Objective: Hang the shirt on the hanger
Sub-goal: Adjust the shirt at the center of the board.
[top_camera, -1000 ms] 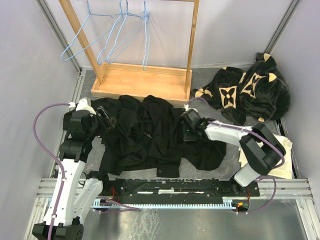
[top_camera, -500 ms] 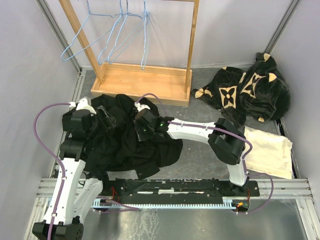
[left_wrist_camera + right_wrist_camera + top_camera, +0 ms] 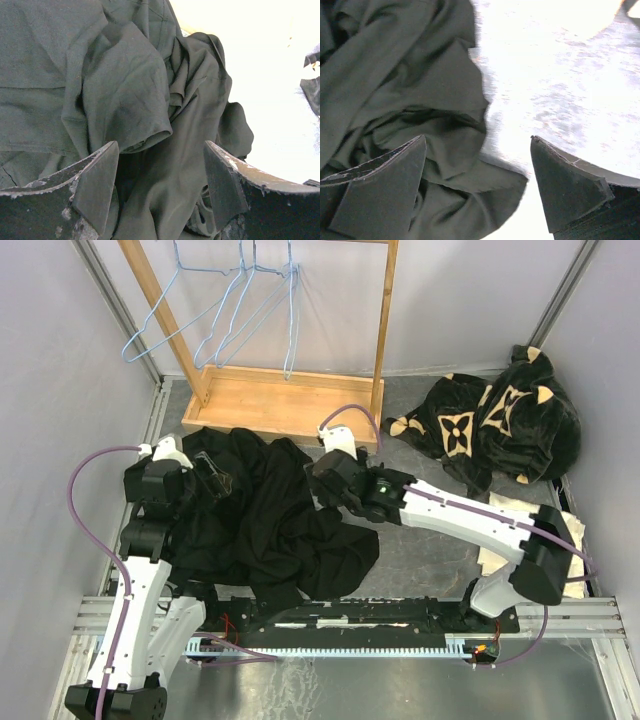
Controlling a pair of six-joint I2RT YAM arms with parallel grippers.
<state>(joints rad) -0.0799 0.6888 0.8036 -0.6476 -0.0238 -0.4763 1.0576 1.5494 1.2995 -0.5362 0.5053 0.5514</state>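
Both jaws spread, empty | shirt (image 3: 270, 520) now bunched left-centre after my right arm's sweep | hanger (image 3: 228, 302) upper left, still bare

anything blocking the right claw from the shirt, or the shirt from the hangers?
Nothing visible stands between the right claw and the shirt: the open claw sits directly over its edge. The wooden rack's base lies between the shirt and the light-blue hangers, which hang above it, so the cloth likely needs lifting over.
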